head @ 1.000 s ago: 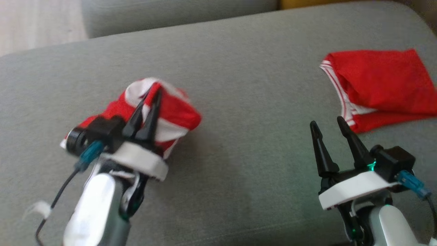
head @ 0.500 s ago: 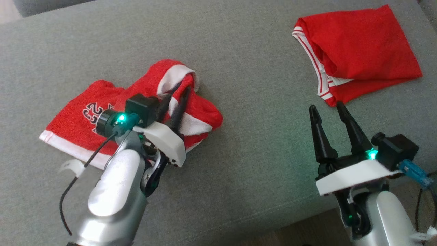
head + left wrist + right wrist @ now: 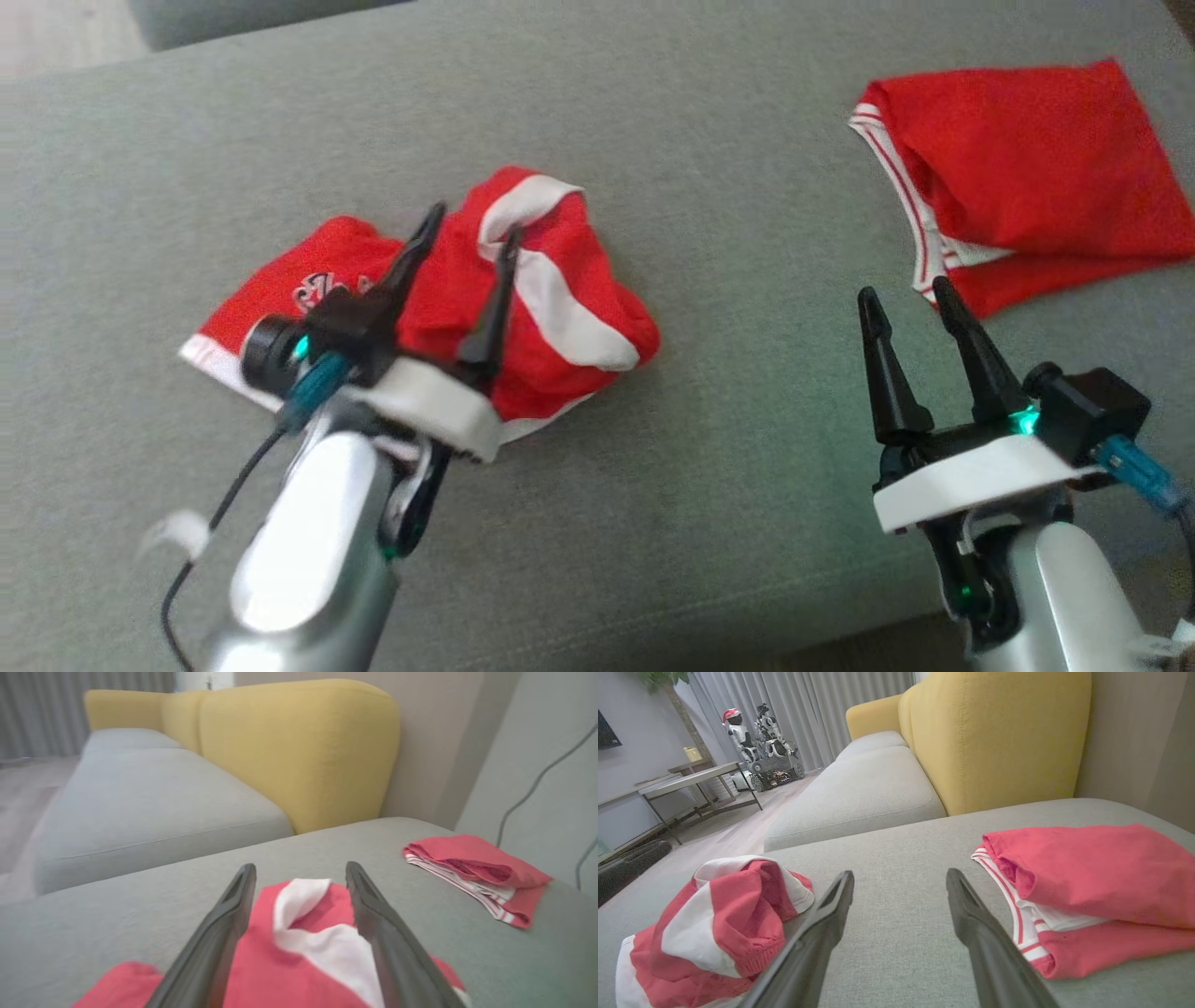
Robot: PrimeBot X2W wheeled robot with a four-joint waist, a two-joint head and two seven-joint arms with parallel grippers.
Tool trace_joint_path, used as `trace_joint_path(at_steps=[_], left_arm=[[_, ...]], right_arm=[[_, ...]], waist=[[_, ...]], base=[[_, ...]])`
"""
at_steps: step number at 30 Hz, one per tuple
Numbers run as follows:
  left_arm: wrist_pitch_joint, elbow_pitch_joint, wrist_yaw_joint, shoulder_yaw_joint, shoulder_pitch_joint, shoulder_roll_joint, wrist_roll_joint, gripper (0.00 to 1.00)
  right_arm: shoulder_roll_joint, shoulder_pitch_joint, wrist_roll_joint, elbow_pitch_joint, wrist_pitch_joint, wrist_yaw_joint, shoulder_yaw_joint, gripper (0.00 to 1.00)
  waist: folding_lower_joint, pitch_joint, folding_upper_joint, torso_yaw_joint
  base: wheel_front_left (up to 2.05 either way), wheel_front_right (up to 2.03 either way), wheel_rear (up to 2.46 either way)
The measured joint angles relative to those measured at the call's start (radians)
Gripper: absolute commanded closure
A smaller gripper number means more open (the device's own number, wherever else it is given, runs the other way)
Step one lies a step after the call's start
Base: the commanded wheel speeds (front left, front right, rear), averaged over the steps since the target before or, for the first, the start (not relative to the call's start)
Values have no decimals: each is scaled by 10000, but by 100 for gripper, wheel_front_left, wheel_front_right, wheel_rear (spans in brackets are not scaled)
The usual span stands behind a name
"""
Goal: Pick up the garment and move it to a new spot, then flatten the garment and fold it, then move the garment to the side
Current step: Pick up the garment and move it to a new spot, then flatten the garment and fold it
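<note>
On the grey cushion (image 3: 709,467), left of centre, the garment (image 3: 579,322) lies in a crumpled red-and-white heap, well apart from the folded red piece (image 3: 1027,168) at the far right. My left gripper (image 3: 472,222) hovers just over the heap, fingers spread, gripping nothing; my right gripper (image 3: 905,288) stands wide and empty too. To flatten it well, I judge each gripper should pinch a separate hem corner and draw outward, low across the cushion.
</note>
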Motion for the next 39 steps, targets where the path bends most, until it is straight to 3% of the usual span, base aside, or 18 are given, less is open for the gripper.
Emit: trace_joint_path(at_steps=[7, 11, 22, 39], left_arm=[[-171, -1116, 972, 1034, 1240, 514, -178, 0], [-236, -1521, 1179, 1524, 1821, 828, -291, 0], [-247, -2476, 1174, 2182, 3453, 1415, -796, 0], [19, -3300, 1283, 2150, 5175, 1618, -928, 0]], right_arm=[[0, 55, -224, -48, 205, 0, -144, 0], [0, 115, -368, -77, 305, 0, -282, 0], [0, 499, -644, -98, 529, 0, -382, 0], [6, 1353, -717, -173, 809, 0, -564, 0]], waist=[[0, -391, 0, 680], [0, -612, 0, 1016], [0, -1312, 0, 1525], [-1, -2241, 0, 1418]], base=[[0, 0, 0], [0, 0, 0], [0, 0, 0], [0, 0, 0]])
